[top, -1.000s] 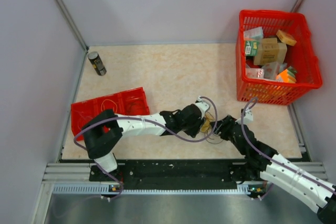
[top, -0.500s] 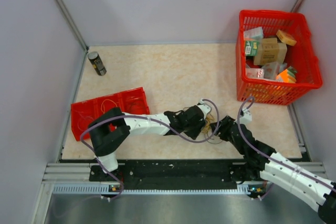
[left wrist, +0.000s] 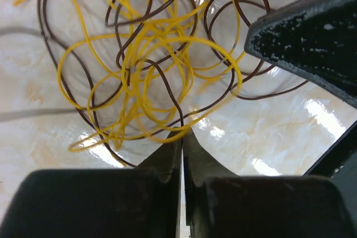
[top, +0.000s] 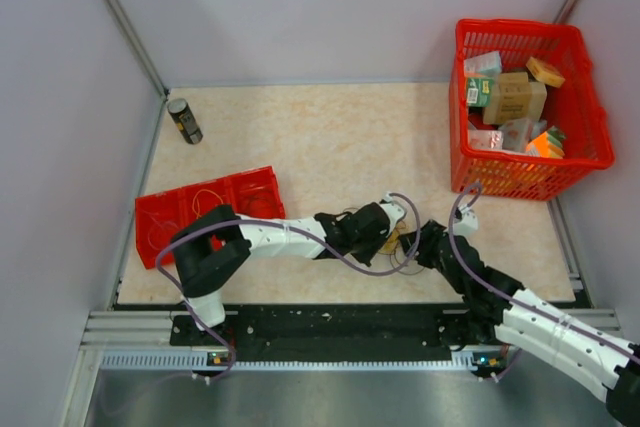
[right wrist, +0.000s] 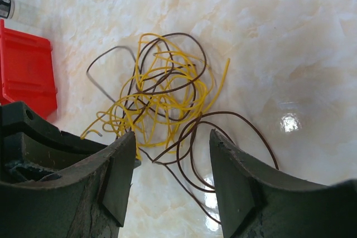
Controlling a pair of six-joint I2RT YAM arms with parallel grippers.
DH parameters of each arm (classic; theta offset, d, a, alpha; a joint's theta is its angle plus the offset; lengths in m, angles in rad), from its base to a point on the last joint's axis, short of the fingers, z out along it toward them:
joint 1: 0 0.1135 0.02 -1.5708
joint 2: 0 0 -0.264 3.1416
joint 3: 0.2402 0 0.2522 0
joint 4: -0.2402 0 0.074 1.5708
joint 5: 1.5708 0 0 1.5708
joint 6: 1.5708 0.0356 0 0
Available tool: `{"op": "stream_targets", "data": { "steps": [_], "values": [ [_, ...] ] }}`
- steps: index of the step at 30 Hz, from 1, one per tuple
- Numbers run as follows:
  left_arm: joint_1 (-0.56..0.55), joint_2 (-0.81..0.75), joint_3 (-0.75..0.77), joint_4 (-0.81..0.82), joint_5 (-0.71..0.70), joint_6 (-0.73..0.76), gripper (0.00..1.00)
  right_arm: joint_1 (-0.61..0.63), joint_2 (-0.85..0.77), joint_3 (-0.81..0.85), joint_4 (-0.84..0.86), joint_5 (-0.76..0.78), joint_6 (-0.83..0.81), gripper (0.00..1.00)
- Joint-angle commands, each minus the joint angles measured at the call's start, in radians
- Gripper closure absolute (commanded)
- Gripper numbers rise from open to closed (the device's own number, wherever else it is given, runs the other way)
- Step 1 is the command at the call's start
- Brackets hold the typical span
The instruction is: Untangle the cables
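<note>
One tangle (left wrist: 150, 65), one can (top: 184, 120), one basket (top: 505, 180)

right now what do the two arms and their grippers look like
The left arm and right arm have white shells with black joints and a thin purple cable looping alongside. The left gripper has matte black fingers; the right gripper has dark, scuffed, wedge-shaped fingers.

pale grey walls (top: 330, 7) enclose a glossy beige marbled tabletop (top: 330, 137) catching bright glare.

Glossy marbled tabletop (right wrist: 312, 37), seemingly plastic-coated cables (right wrist: 162, 96)
</note>
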Motion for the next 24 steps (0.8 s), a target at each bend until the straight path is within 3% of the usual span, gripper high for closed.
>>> {"op": "stream_targets", "data": {
  "steps": [1,6,11,14,17,21,24],
  "values": [
    [-0.006,-0.029,0.044,-0.032,0.007,0.017,1.0,0.004,0.027,0.028,0.051,-0.012,-0.021,0.45],
    [-0.008,-0.23,-0.037,-0.001,0.136,0.021,1.0,0.004,0.144,0.049,0.177,-0.119,-0.104,0.42],
    [-0.008,-0.463,-0.099,0.037,0.254,0.002,1.0,0.001,0.393,0.158,0.212,-0.217,-0.158,0.43],
    [-0.008,-0.57,-0.078,0.017,0.294,-0.013,1.0,-0.009,0.538,0.25,0.148,-0.217,-0.153,0.57],
    [-0.008,-0.7,-0.041,-0.022,0.227,-0.013,1.0,-0.046,0.615,0.293,0.076,-0.209,-0.104,0.79],
    [-0.008,-0.897,0.014,-0.042,0.116,0.026,1.0,-0.124,0.598,0.269,0.027,-0.188,-0.02,0.83],
    [-0.008,-1.036,0.062,-0.05,-0.02,0.069,1.0,-0.158,0.481,0.222,-0.061,-0.104,0.087,0.84]
  ]
}}
